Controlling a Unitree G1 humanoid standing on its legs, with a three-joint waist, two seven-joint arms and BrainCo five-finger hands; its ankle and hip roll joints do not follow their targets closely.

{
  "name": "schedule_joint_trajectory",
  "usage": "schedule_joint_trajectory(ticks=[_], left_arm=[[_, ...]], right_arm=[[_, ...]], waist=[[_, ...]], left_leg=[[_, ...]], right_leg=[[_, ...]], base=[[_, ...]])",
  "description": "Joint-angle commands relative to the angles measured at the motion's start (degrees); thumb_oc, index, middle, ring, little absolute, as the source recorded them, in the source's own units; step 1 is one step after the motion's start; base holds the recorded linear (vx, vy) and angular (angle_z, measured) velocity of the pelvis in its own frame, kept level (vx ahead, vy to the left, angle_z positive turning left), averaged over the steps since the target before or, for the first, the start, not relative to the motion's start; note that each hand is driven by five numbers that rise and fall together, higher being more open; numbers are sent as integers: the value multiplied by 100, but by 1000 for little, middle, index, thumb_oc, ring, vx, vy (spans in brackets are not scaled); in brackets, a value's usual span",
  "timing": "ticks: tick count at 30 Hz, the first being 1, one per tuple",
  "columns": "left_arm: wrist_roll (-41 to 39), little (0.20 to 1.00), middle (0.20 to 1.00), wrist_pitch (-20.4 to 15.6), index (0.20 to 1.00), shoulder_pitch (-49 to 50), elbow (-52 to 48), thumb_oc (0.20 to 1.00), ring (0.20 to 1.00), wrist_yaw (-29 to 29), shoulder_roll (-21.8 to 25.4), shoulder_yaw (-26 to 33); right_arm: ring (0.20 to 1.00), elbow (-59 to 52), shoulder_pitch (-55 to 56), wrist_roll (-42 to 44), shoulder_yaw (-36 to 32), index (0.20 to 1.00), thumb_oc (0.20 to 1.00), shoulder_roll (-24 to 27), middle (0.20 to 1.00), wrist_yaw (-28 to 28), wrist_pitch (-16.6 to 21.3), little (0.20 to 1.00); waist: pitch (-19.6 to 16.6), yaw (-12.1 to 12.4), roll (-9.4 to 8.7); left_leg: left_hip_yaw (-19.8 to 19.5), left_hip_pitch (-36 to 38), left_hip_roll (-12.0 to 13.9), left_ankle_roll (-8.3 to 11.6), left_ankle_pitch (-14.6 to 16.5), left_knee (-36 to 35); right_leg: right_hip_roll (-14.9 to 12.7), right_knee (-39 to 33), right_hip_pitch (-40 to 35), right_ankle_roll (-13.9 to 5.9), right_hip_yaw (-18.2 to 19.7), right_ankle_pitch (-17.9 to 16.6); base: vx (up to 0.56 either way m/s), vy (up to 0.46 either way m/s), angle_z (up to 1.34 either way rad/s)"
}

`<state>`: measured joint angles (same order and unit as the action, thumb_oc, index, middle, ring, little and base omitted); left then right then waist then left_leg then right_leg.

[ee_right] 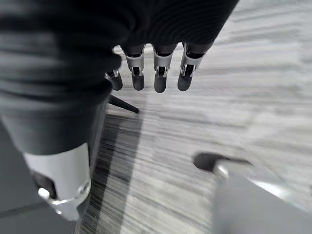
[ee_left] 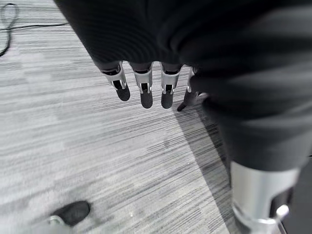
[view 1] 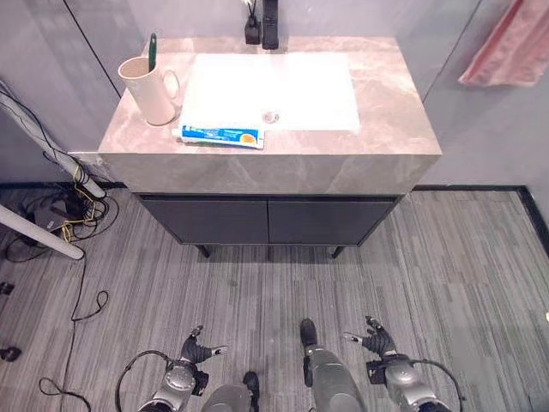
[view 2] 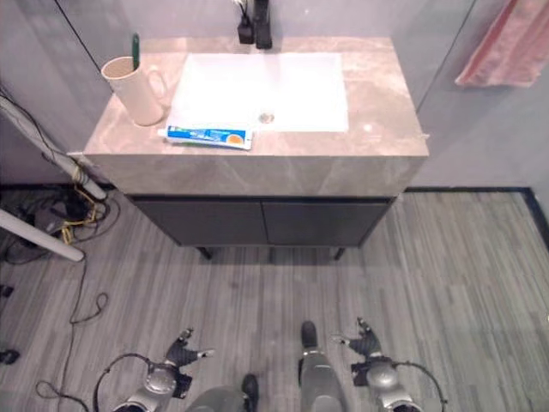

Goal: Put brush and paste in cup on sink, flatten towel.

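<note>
1 cup, 1 toothbrush, 1 toothpaste tube, 1 pink towel, 1 sink basin, 1 tap.

beige cup, pink towel, white sink

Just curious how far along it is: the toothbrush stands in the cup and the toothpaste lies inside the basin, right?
Not quite. The toothbrush does stand in the cup, but the toothpaste lies on the stone counter in front of the basin, not inside it. The left eye view shows this.
</note>
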<state>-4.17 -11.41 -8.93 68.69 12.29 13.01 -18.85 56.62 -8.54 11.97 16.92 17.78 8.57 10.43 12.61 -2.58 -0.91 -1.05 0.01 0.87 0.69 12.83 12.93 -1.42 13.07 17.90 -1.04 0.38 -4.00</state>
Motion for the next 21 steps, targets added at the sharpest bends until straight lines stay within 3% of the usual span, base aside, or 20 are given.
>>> schedule_joint_trajectory(ticks=[1, 6, 10, 12, 13, 14, 16, 17, 18, 21], left_arm=[[-5, 1000, 1000, -162, 1000, -203, -149, 1000, 1000, 112, 187, -89], [173, 1000, 1000, -139, 1000, -285, -56, 1000, 1000, 102, 246, -104], [259, 1000, 1000, -107, 1000, -298, -90, 1000, 1000, 51, 260, -138], [269, 1000, 1000, -102, 1000, -388, -114, 1000, 1000, 46, 264, -234], [299, 1000, 1000, -105, 1000, -461, -123, 1000, 1000, 74, 263, -264], [299, 1000, 1000, -106, 1000, -462, -123, 1000, 1000, 74, 262, -264], [350, 1000, 1000, -120, 1000, -517, -56, 1000, 1000, 129, 267, -293], [364, 1000, 1000, -150, 1000, -528, 43, 1000, 1000, 204, 250, -305], [364, 1000, 1000, -150, 1000, -529, 43, 1000, 1000, 204, 251, -305], [310, 1000, 1000, -172, 1000, -613, 175, 1000, 1000, 306, 258, -295]], right_arm=[[1000, -168, -15, -255, 141, 1000, 1000, 157, 1000, 17, 204, 1000], [1000, -161, -57, -460, 258, 1000, 1000, 213, 1000, -21, 198, 1000], [1000, -216, 129, -555, 279, 1000, 1000, 276, 1000, -37, 217, 1000], [1000, -173, 137, -625, 342, 1000, 1000, 320, 1000, -3, 195, 1000], [1000, -55, 103, -802, 415, 1000, 1000, 324, 1000, 47, 175, 1000], [1000, -53, 101, -803, 416, 1000, 1000, 324, 1000, 48, 176, 1000], [1000, -35, 63, -1029, 540, 1000, 1000, 353, 1000, 88, 164, 1000], [1000, 73, 52, -1150, 607, 1000, 1000, 346, 1000, 121, 188, 1000], [1000, 74, 51, -1150, 608, 1000, 1000, 345, 1000, 121, 188, 1000], [1000, 179, 45, -1251, 702, 1000, 1000, 312, 1000, 139, 192, 1000]], waist=[[-246, -80, -213], [-346, -94, -156], [-199, -45, -207], [-72, -35, -241], [-82, -59, -221], [-79, -56, -218], [-133, -22, -229], [-162, 28, -201], [-173, 22, -208], [-226, 121, -72]], left_leg=[[57, 79, -382, -94, -124, 168], [65, 116, -146, 101, -403, 298], [99, -736, 10, 438, -1526, 2131], [197, -1110, 55, 380, -1535, 2516], [492, -1308, 238, 334, -1479, 2144], [494, -1305, 242, 334, -1473, 2149], [723, -1512, 406, 263, -1223, 1245], [675, -1565, 636, 316, -1368, 128], [675, -1565, 626, 315, -1395, 95], [215, -1641, 1080, 547, -2196, -1123]], right_leg=[[-293, -356, 173, -607, 27, -488], [-104, -318, 100, -479, -104, -277], [-24, -540, -387, -150, -237, -102], [-68, -587, -493, -58, -361, -21], [-121, -626, -581, -74, -459, 56], [-118, -625, -584, -75, -457, 58], [-189, -702, -692, -170, -508, 146], [-196, -746, -774, -270, -464, 195], [-204, -750, -763, -270, -467, 189], [-168, -784, -878, -356, -312, 309]], base=[[228, -195, 13], [205, -144, 2], [103, -165, 10], [69, -124, 26], [80, -23, 45], [130, -9, 53], [175, 102, 33], [186, 143, 14], [181, 178, 21], [170, 197, -22]])
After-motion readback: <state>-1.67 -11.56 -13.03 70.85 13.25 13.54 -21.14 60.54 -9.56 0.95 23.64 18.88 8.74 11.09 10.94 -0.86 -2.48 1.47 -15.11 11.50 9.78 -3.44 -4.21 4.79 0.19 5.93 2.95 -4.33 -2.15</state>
